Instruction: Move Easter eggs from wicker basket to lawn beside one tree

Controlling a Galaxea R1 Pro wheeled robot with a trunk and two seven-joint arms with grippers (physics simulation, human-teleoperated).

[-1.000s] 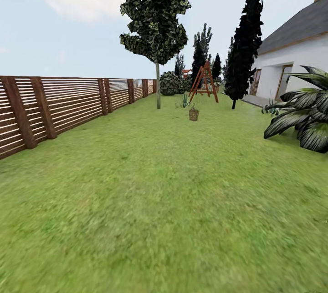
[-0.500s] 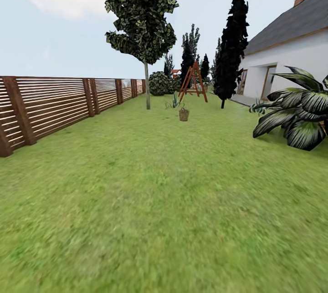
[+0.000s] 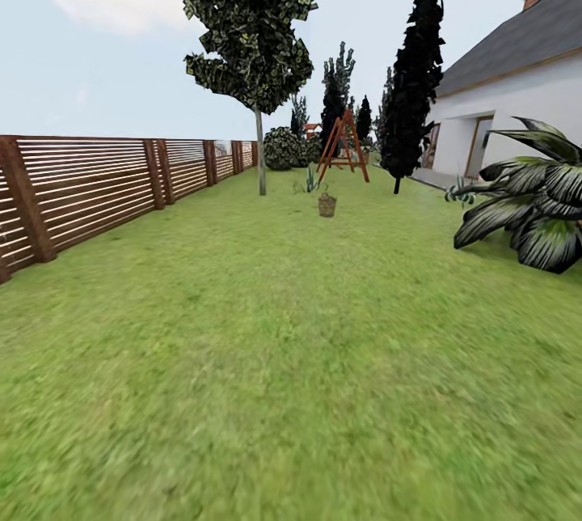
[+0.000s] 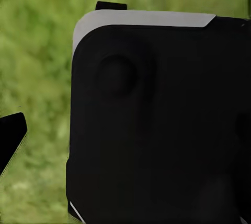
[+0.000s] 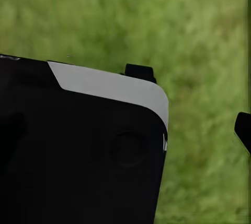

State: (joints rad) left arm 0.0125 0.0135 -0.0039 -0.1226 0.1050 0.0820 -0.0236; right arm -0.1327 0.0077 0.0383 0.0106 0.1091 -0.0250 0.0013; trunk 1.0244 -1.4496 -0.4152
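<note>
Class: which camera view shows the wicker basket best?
The head view: the wicker basket stands far off on the lawn, right of the slim-trunked tree. Both wrist views show blurred grass behind dark robot housing, giving nothing of the basket.

Open lawn [image 3: 267, 359] stretches unobstructed toward the distant wicker basket [image 3: 326, 205], flanked by a slatted fence [image 3: 97, 185] on the left and spiky plants [image 3: 529, 209] on the right.

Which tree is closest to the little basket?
The tree with the thin bare trunk, left of the wicker basket. The dark pointy tree stands farther away, by the house.
</note>
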